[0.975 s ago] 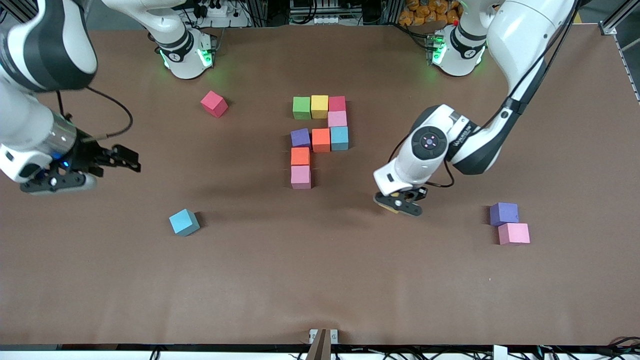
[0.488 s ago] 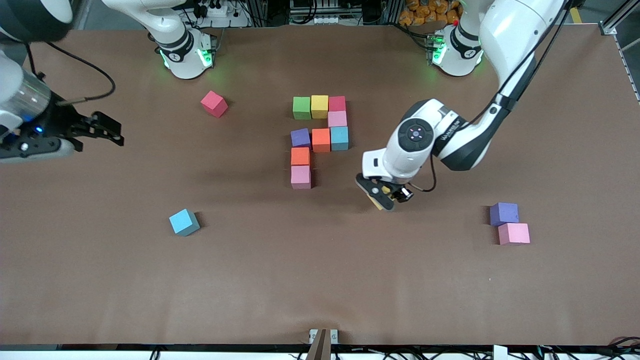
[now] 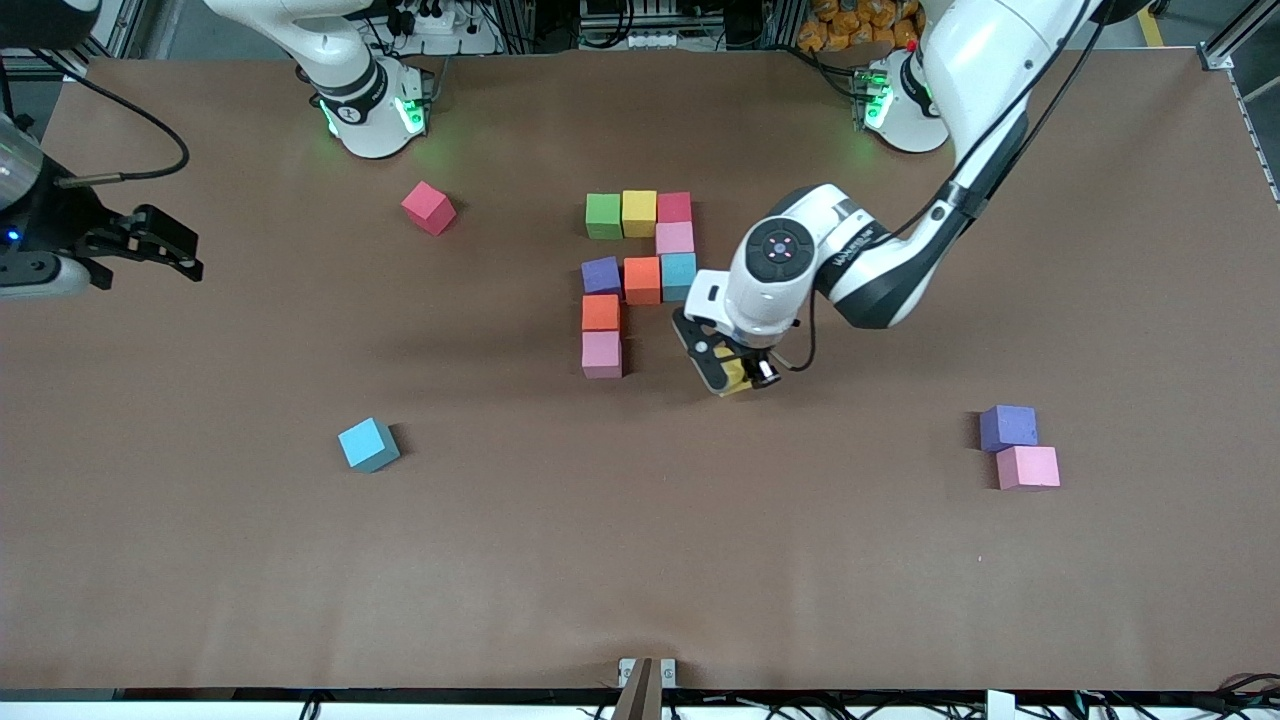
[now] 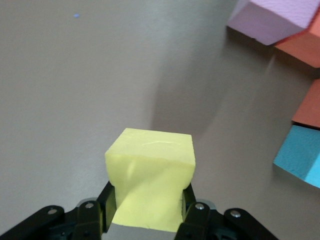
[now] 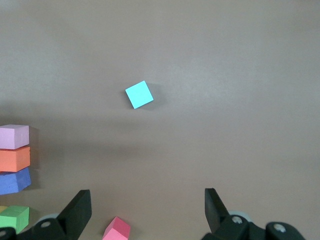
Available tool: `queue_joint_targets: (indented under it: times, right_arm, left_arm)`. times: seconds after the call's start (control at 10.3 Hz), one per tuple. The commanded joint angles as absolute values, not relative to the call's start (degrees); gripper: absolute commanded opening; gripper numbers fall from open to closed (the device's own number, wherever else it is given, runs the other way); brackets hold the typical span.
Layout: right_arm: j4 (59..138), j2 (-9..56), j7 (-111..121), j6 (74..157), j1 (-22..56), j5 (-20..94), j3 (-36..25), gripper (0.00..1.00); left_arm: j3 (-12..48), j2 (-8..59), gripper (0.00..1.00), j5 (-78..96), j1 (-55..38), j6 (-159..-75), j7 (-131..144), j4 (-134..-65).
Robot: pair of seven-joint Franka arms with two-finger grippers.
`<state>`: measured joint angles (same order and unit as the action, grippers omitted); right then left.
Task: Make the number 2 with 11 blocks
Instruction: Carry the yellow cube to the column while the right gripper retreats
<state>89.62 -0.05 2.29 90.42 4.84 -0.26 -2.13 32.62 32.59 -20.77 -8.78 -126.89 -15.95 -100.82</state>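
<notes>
I have the yellow block (image 3: 735, 378) pinched in the left gripper (image 3: 729, 375), just right of centre in the front view, over bare table. Its slot lies further toward frame left, beside the lower pink block (image 3: 602, 354). The right gripper (image 3: 148, 247) waits spread at the left edge.

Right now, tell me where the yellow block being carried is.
The yellow block is in the left claw, over bare table beside the lower pink block of the digit.
</notes>
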Motion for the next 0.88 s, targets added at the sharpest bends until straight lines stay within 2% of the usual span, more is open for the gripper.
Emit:
queue_joint_targets:
  times: [0.0, 0.78]
  right_arm:
    - [87.28, 0.53, 2.02, 88.51, 3.78, -0.88, -1.41, 1.0]
    - [87.28, 2.55, 2.64, 89.65, 1.23, -0.18, -1.32, 1.0]
  left_arm:
    - [32.34, 33.4, 0.45, -22.06, -12.03, -126.12, -18.97, -99.23]
    - [31.12, 41.21, 0.42, -28.92, -19.67, -124.03, -21.18, -91.24]
